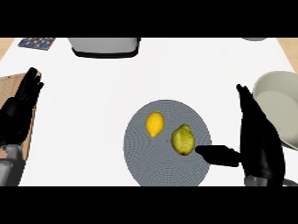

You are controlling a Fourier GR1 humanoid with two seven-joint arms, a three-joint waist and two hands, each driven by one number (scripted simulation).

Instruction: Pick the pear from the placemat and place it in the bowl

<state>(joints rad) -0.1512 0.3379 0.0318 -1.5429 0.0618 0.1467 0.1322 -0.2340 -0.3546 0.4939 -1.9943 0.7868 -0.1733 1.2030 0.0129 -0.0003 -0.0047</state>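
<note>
The robot's right hand (258,140) stands open on the counter, fingers straight and thumb stretched out sideways, grasping nothing. The green pear (182,139) lies just left of that thumb on the round grey placemat (167,168), a lemon (154,124) beyond it, further from the hand. The pale bowl (286,113) sits close at the hand's right. The left hand (15,116) rests open, fingers up, over a wooden board (3,87).

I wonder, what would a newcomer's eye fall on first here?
The grey placemat at centre, with a yellow lemon and a green pear on it. The black right hand stands open just right of the pear, the pale bowl beyond it at the right edge.
</note>
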